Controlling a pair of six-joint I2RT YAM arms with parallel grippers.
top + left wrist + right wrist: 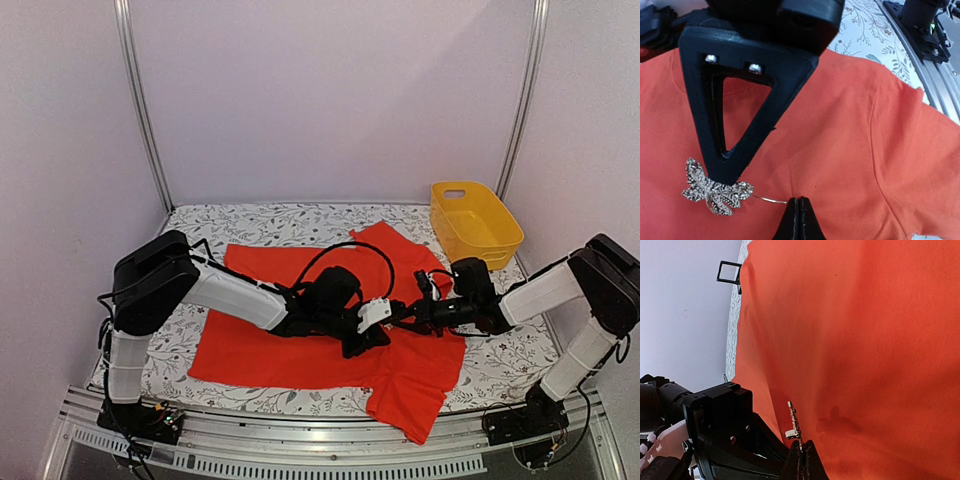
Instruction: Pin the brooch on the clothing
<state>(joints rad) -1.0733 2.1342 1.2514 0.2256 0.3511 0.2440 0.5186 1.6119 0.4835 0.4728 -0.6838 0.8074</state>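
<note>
The red-orange T-shirt [270, 350] lies flat on the table. My right gripper [801, 447] is shut on the glittery brooch [794, 420], seen edge-on just above the shirt [865, 340]. In the left wrist view the brooch [715, 189] sits under the right gripper's black finger [765, 115]. Its thin pin [767, 199] reaches to the tip of my left gripper [798, 210]. The left gripper is shut over the shirt [865, 140] below the collar. In the top view the two grippers meet over the shirt's chest, left [372, 322] and right [402, 320].
A yellow plastic basket [476, 222] stands at the back right of the floral table cover. A small black square frame [730, 263] lies beyond the shirt's edge. The metal table rail [940, 75] runs along the near edge.
</note>
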